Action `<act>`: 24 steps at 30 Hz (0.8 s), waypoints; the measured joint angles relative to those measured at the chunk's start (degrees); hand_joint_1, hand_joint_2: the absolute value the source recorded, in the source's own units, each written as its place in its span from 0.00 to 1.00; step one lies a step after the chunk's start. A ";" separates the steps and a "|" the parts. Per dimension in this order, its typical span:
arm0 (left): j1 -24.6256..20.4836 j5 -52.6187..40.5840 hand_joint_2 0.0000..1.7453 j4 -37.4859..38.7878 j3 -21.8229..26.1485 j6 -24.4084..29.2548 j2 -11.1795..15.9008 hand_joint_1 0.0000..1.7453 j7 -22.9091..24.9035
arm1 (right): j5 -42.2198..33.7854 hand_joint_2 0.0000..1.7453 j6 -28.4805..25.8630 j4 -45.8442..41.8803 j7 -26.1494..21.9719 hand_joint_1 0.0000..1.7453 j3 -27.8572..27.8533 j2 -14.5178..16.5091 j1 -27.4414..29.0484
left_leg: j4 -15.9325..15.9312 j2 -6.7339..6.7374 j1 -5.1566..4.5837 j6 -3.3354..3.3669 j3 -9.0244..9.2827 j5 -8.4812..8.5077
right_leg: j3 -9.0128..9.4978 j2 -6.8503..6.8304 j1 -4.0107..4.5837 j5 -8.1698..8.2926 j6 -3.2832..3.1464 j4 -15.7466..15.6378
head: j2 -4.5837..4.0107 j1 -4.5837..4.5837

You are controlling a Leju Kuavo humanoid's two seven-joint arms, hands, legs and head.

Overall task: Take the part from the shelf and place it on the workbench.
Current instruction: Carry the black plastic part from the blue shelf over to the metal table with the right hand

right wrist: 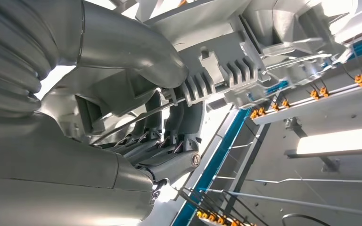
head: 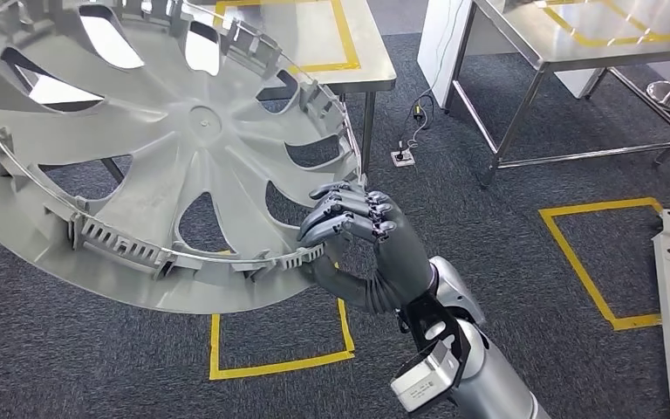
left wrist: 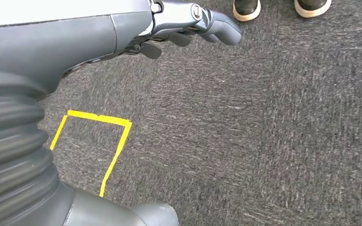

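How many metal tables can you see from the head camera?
2. One table stands at the top middle, partly behind the wheel cover held by the right hand. The other table is at top right. Others may be hidden behind the cover.

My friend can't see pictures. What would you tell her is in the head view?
The robot's right hand grips the rim of a big grey wheel cover, holding it up above dark carpet marked with yellow tape squares. Beyond it stand two steel tables.
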 joint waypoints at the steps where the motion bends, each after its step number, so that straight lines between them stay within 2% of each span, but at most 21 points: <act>1: -0.03 0.00 1.00 0.00 0.00 0.02 0.00 0.00 -0.02 | -0.03 1.00 0.06 0.06 -0.01 1.00 -0.02 -0.02 -0.07 | 0.03 0.09 0.08 0.01 -0.08 0.05 | -1.76 0.00 -0.24 -1.81 0.31 3.64 | 0.00 0.05; 2: -0.04 0.00 1.00 0.00 0.00 0.02 -0.01 0.00 -0.03 | -0.08 1.00 0.14 0.15 -0.01 1.00 -0.03 -0.03 -0.08 | 0.12 0.13 0.18 -0.11 -0.20 0.03 | -3.16 -0.01 -0.54 -2.91 0.65 6.54 | 0.00 0.09; 3: -0.03 0.00 1.00 0.00 0.00 0.02 -0.01 0.00 -0.04 | -0.12 1.00 0.24 0.25 0.01 1.00 -0.03 -0.04 -0.08 | 0.28 0.14 0.33 -0.31 -0.32 -0.03 | -3.71 -0.02 -0.87 -2.96 1.00 7.68 | 0.00 0.09; 4: -0.04 0.00 1.00 0.01 0.00 0.02 -0.03 0.00 -0.04 | -0.19 1.00 0.33 0.37 0.03 1.00 -0.03 -0.05 -0.11 | 0.54 0.11 0.57 -0.59 -0.46 -0.12 | -3.15 -0.02 -1.19 -1.96 1.36 6.67 | 0.00 0.09; 6: -0.05 0.00 1.00 -0.01 0.00 0.02 -0.01 0.00 -0.04 | -0.37 1.00 0.48 0.56 0.05 1.00 -0.03 -0.06 -0.26 | 1.57 -0.07 1.15 -1.51 -0.89 -0.55 | 0.48 0.08 -1.86 1.28 2.16 -0.07 | 0.00 0.13; 7: -0.07 0.00 1.00 -0.03 -0.01 0.03 0.04 0.00 -0.04 | -0.45 1.00 0.51 0.63 0.03 1.00 -0.02 -0.05 -0.37 | 2.22 -0.20 1.24 -2.12 -1.17 -0.87 | 2.09 0.34 -1.96 2.38 2.29 -3.21 | 0.00 0.22; 8: -0.09 0.00 1.00 -0.07 -0.01 0.03 0.09 0.00 -0.07 | -0.49 1.00 0.51 0.69 0.06 1.00 -0.03 -0.06 -0.46 | 2.67 -0.32 1.23 -2.73 -1.38 -1.11 | 3.06 0.53 -1.98 2.90 2.05 -5.14 | 0.00 0.26; 9: -0.10 -0.01 1.00 -0.10 -0.02 0.04 0.17 0.00 -0.09 | -0.49 1.00 0.47 0.73 0.09 1.00 -0.03 -0.04 -0.50 | 2.97 -0.38 1.11 -3.12 -1.53 -1.38 | 3.27 0.71 -1.98 2.89 1.64 -5.72 | 0.00 0.33; 10: -0.11 -0.01 1.00 -0.12 -0.02 0.04 0.22 0.00 -0.12 | -0.38 1.00 0.42 0.76 0.14 1.00 -0.03 -0.01 -0.50 | 2.98 -0.41 1.00 -2.94 -1.58 -1.49 | 3.16 0.77 -1.95 3.02 1.11 -5.70 | 0.00 0.33; 11: -0.11 -0.02 1.00 -0.12 -0.03 0.04 0.24 0.00 -0.14 | -0.25 1.00 0.37 0.77 0.19 1.00 -0.03 0.01 -0.48 | 2.83 -0.38 0.98 -2.46 -1.55 -1.46 | 3.10 0.69 -2.00 3.09 0.71 -5.63 | -0.01 0.23; 13: -0.12 -0.02 1.00 -0.12 -0.04 0.04 0.28 0.00 -0.16 | -0.06 1.00 0.26 0.77 0.22 1.00 -0.03 0.04 -0.47 | 2.44 -0.29 1.00 -1.53 -1.44 -1.23 | 3.03 0.68 -1.93 3.22 0.29 -5.68 | -0.01 0.09; 14: -0.13 -0.02 1.00 -0.11 -0.04 0.04 0.28 0.00 -0.16 | -0.03 1.00 0.22 0.77 0.23 1.00 -0.03 0.04 -0.46 | 2.24 -0.27 1.02 -1.67 -1.35 -1.01 | 2.97 0.68 -1.85 3.26 0.11 -5.67 | -0.01 0.07; 18: -0.14 -0.02 1.00 -0.11 -0.06 0.04 0.29 0.00 -0.19 | -0.02 1.00 0.16 0.77 0.21 1.00 -0.03 0.04 -0.46 | 1.54 -0.33 1.17 -3.64 -1.12 -0.36 | 2.72 0.68 -1.69 3.32 -0.20 -5.60 | 0.00 0.07; 20: -0.13 -0.02 1.00 -0.10 -0.07 0.04 0.28 0.00 -0.19 | 0.05 1.00 0.14 0.77 0.22 1.00 -0.03 0.04 -0.45 | 1.46 -0.37 1.21 -4.24 -1.11 -0.34 | 2.66 0.68 -1.60 3.32 -0.24 -5.57 | 0.00 0.08; 23: -0.13 -0.02 1.00 -0.09 -0.07 0.04 0.29 0.00 -0.26 | 0.74 1.00 -0.26 0.76 0.23 1.00 -0.03 0.05 -0.18 | 1.65 -0.37 1.19 -4.44 -1.26 -0.51 | 2.72 0.67 -1.68 3.35 -0.19 -5.74 | 0.00 0.08; 24: -0.12 -0.02 1.00 -0.11 -0.08 0.04 0.38 0.00 -0.28 | 1.11 1.00 -0.50 0.69 0.24 1.00 -0.03 0.08 0.10 | 1.66 -0.36 1.10 -4.21 -1.36 -0.59 | 2.90 0.60 -1.85 3.45 -0.01 -6.08 | 0.00 0.07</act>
